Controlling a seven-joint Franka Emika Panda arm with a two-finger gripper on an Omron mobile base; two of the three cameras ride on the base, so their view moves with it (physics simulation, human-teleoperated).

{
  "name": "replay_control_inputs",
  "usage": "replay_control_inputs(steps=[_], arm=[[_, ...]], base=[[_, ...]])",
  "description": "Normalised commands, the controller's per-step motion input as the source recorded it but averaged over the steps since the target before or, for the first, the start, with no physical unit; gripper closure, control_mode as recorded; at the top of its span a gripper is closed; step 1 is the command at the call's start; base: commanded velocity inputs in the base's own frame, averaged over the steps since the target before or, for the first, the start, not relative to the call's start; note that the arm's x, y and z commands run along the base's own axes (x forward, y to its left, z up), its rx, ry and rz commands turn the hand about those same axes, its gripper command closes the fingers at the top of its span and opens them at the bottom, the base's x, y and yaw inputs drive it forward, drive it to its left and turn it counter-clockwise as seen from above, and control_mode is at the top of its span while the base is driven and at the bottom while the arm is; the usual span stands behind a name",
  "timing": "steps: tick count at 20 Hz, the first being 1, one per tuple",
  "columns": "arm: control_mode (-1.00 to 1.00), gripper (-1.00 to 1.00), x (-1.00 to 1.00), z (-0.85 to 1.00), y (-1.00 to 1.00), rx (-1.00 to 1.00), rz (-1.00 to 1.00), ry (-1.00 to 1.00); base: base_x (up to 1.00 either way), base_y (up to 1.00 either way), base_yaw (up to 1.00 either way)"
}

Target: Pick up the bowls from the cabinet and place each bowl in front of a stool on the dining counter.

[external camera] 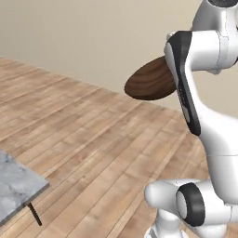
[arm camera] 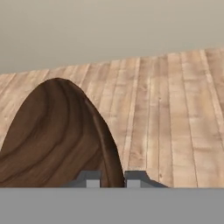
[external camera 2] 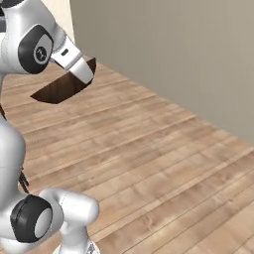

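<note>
Wooden plank floor before a plain beige wall. A marble desk corner lies at 8 o'clock in the left base view. The fingers are clamped on the rim of the brown wooden bowl, carried tilted above the floor, at 1 o'clock in that view.

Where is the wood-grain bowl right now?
The wood-grain bowl is held up over the plank floor, its rim pinched in the shut hand; the marble counter's corner lies low at the left base view's left.
</note>
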Motion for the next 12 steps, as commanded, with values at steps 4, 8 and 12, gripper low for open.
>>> replay_control_inputs(steps=[4, 8, 12], arm=[[1.00, 1.00, 0.00, 0.00, 0.00, 0.00, 0.00, 0.00], [1.00, 1.00, 0.00, 0.00, 0.00, 0.00, 0.00, 0.00], [1.00, 1.00, 0.00, 0.00, 0.00, 0.00, 0.00, 0.00]], base=[[0.84, -0.79, 0.55], [0.94, -0.68, 0.54], [1.00, -0.52, 0.64]])
